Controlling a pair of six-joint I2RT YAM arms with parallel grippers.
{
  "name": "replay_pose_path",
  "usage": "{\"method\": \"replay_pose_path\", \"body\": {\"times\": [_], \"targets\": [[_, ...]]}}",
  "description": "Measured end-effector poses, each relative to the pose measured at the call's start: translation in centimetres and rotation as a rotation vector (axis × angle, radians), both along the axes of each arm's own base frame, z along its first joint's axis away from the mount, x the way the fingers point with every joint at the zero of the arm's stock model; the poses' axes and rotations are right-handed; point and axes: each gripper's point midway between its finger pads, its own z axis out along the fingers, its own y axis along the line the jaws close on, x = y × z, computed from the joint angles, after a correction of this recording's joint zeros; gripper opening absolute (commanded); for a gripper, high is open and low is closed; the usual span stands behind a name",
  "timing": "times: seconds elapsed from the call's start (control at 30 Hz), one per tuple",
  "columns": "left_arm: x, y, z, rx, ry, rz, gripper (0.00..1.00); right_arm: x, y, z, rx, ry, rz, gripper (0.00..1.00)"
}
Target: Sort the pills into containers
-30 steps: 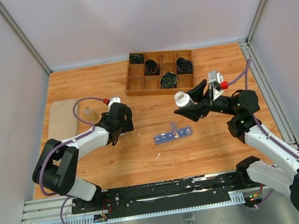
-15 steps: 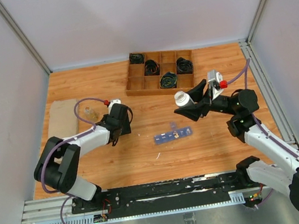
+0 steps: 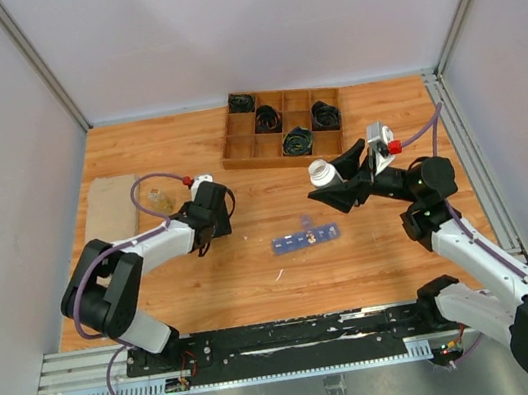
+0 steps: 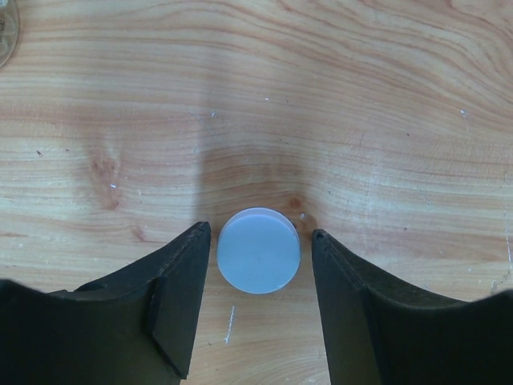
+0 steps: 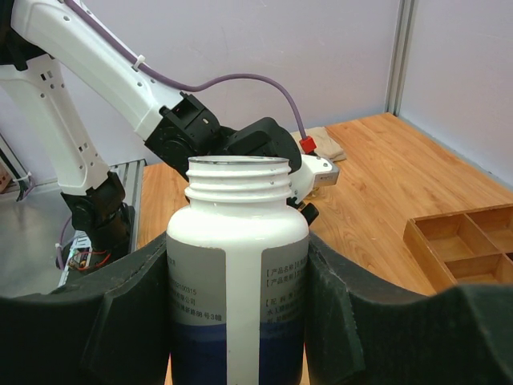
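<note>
While right gripper [image 5: 236, 337] clamps uncapped bottle [image 5: 236, 241] | left gripper [image 4: 260, 237] part-open astride cap [image 4: 258, 255], not gripping | containers [image 3: 305, 237] lie apart, sorting judged barely begun

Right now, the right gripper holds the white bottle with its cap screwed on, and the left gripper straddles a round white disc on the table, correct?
No. The white bottle in the right gripper has no cap on: the right wrist view shows its threaded neck bare and mouth open. The rest stands: the left gripper straddles the round white disc on the table.
</note>
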Motion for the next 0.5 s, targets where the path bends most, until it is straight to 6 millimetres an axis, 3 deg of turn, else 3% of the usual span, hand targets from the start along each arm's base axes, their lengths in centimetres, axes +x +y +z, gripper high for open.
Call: {"method": "replay_pose_path", "body": {"times": [0.5], "targets": [[-0.67, -0.12, -0.07, -0.021, 0.021, 0.004, 0.53, 0.08, 0.05, -0.16, 0.000, 0.013, 0.002, 0.14]]}}
